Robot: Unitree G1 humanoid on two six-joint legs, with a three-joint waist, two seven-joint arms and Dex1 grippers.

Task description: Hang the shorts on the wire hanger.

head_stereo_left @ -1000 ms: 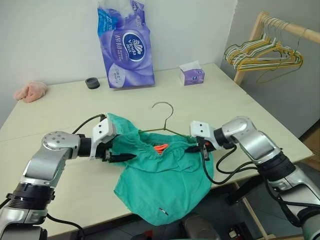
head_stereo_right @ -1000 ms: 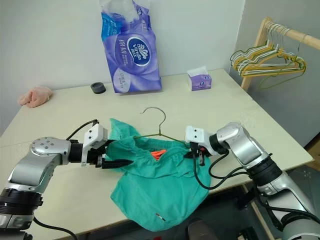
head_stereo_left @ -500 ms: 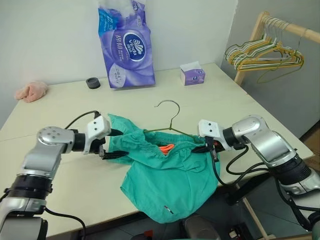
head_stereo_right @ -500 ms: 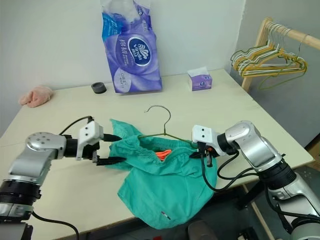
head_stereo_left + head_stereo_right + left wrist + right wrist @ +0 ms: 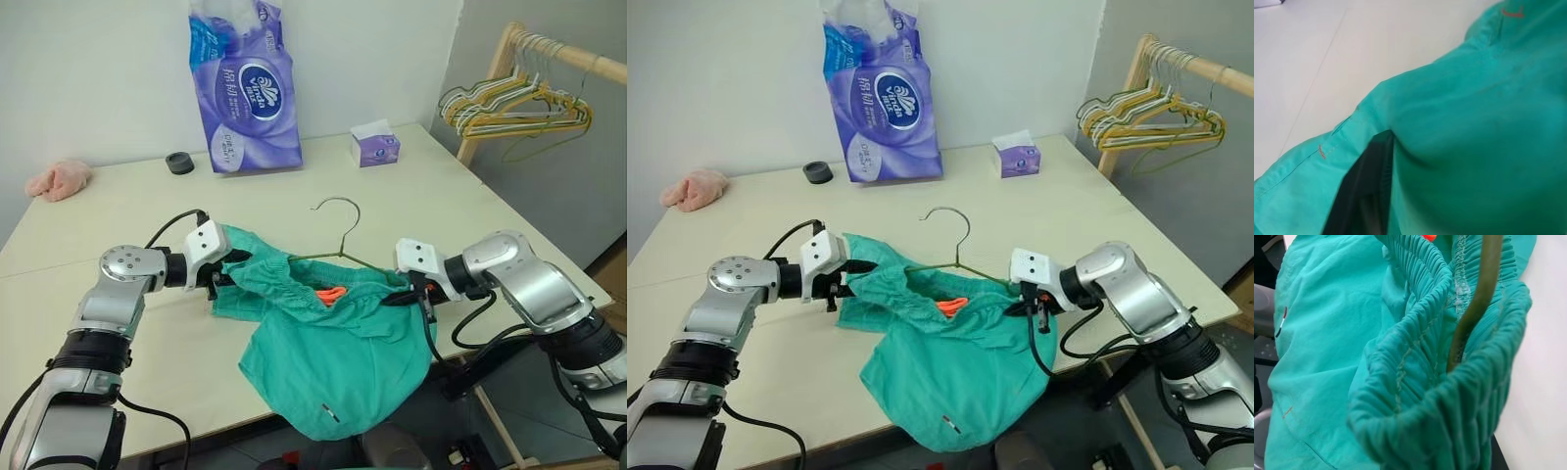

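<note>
tissue pack | tissue box | pink cloth | maybe tape roll

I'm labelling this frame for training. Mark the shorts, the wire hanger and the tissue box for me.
shorts (image 5: 338,352): left eye view, on the flat cloth of the leg.
wire hanger (image 5: 341,203): left eye view, top of the curved hook.
tissue box (image 5: 376,150): left eye view, its purple front face.

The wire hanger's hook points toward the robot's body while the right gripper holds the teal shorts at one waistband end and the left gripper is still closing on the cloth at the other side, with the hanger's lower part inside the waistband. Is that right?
Not quite. The left eye view shows the wire hanger with its hook pointing away from the robot, toward the purple tissue pack. The rest stands: the right gripper holds the shorts at one waistband end, the left gripper is still closing on the cloth at the other side, hanger inside.
</note>
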